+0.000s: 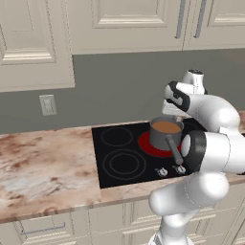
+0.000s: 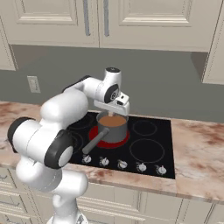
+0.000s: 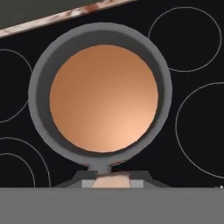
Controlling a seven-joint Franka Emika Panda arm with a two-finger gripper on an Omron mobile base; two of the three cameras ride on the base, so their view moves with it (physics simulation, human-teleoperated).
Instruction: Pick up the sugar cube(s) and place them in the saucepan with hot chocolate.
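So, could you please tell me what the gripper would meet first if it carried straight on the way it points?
Most likely the hot chocolate in the saucepan, directly below it.

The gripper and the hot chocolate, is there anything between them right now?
Nothing I can see. In the hand view the gripper looks straight down on the hot chocolate in the saucepan; a small pale piece sits at the fingertips.

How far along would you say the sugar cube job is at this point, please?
Done: the pickup, it seems; a pale block, apparently a sugar cube, sits between the jaws. In hand: the carry; the jaws hang directly over the saucepan, above the hot chocolate. Left: releasing the cube; none shows on the liquid's surface.
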